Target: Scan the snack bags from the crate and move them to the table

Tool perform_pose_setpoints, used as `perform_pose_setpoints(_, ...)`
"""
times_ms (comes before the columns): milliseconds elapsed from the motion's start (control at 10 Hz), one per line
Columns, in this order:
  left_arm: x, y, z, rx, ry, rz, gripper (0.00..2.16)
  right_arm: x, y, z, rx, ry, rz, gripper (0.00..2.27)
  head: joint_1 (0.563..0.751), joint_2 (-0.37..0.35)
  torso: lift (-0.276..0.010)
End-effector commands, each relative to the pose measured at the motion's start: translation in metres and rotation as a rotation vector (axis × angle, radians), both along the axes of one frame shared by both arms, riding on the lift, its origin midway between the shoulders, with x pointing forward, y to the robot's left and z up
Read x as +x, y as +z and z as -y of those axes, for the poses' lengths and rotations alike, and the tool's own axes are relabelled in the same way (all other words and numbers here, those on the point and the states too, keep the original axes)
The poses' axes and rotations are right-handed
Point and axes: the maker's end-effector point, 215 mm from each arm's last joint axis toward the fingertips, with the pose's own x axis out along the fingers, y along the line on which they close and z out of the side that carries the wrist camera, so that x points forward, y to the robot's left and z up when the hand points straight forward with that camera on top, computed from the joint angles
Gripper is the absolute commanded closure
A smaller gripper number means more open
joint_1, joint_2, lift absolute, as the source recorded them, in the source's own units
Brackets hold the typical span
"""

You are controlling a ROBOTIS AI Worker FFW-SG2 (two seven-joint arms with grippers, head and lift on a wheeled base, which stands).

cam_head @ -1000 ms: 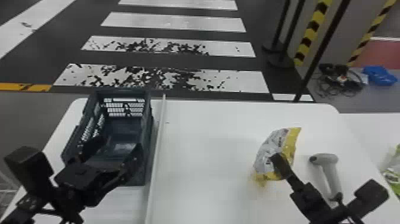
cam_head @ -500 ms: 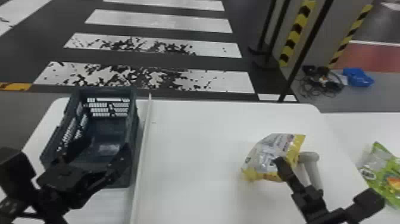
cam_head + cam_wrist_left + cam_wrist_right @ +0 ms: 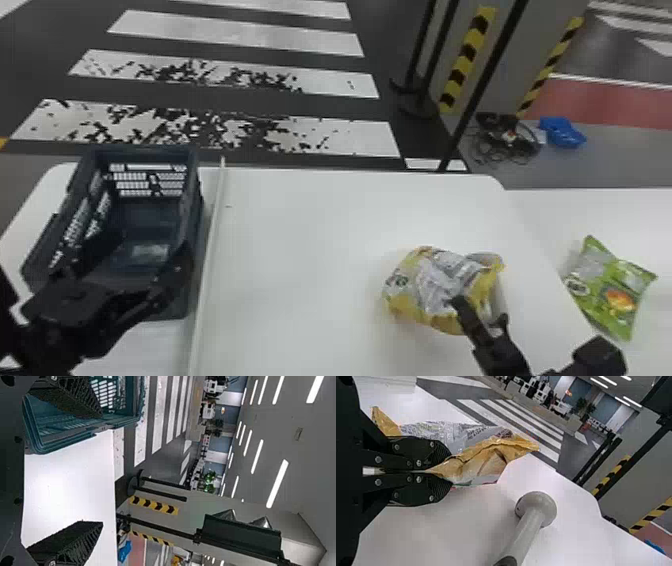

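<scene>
In the head view my right gripper [image 3: 457, 302] holds a yellow and silver snack bag [image 3: 432, 285], which covers much of the grey scanner [image 3: 500, 300]. The right wrist view has the gripper [image 3: 447, 471] closed on the bag's crumpled edge [image 3: 474, 461], with the scanner [image 3: 536, 508] beside it, apart from the fingers. My left gripper [image 3: 125, 265] is at the near end of the dark crate [image 3: 197, 225]; its fingers stand wide apart with nothing between them in the left wrist view, where the gripper [image 3: 101, 469] has the crate [image 3: 59, 441] near one finger.
A pale strip [image 3: 207, 270] runs along the white table [image 3: 300, 240] beside the crate. A green snack bag [image 3: 607, 285] lies on the white surface at the right. Black posts and cables [image 3: 507, 140] are on the floor beyond.
The head view has turned right, bringing the green bag into sight. The held bag has shifted right relative to the scanner and now overlaps it. The left gripper remains by the crate.
</scene>
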Motion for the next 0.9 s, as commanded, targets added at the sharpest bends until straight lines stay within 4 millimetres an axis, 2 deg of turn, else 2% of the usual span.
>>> perform_pose_setpoints(0, 0.001, -0.003, 0.004, -0.001, -0.005, -0.004, 0.05, -0.016, -0.001, 0.002, -0.033, -0.009, -0.045, 1.21, 0.695, -0.203, -0.095)
perform_pose_setpoints(200, 0.003, -0.001, 0.013, 0.001, -0.017, 0.002, 0.05, -0.034, -0.008, 0.004, -0.055, -0.022, -0.098, 0.25, 0.695, -0.222, -0.095)
perform_pose_setpoints(300, 0.004, -0.001, 0.016, 0.003, -0.020, 0.004, 0.05, -0.040, -0.012, 0.008, -0.067, -0.032, -0.121, 0.03, 0.695, -0.232, -0.095)
perform_pose_setpoints(500, 0.003, 0.002, 0.020, 0.001, -0.027, 0.007, 0.05, -0.048, -0.016, 0.003, -0.074, -0.012, -0.161, 0.00, 0.695, -0.248, -0.095)
perform_pose_setpoints(800, 0.004, 0.001, 0.021, -0.006, -0.020, 0.008, 0.05, -0.068, -0.031, -0.032, -0.061, 0.094, -0.247, 0.01, 0.695, -0.239, -0.095)
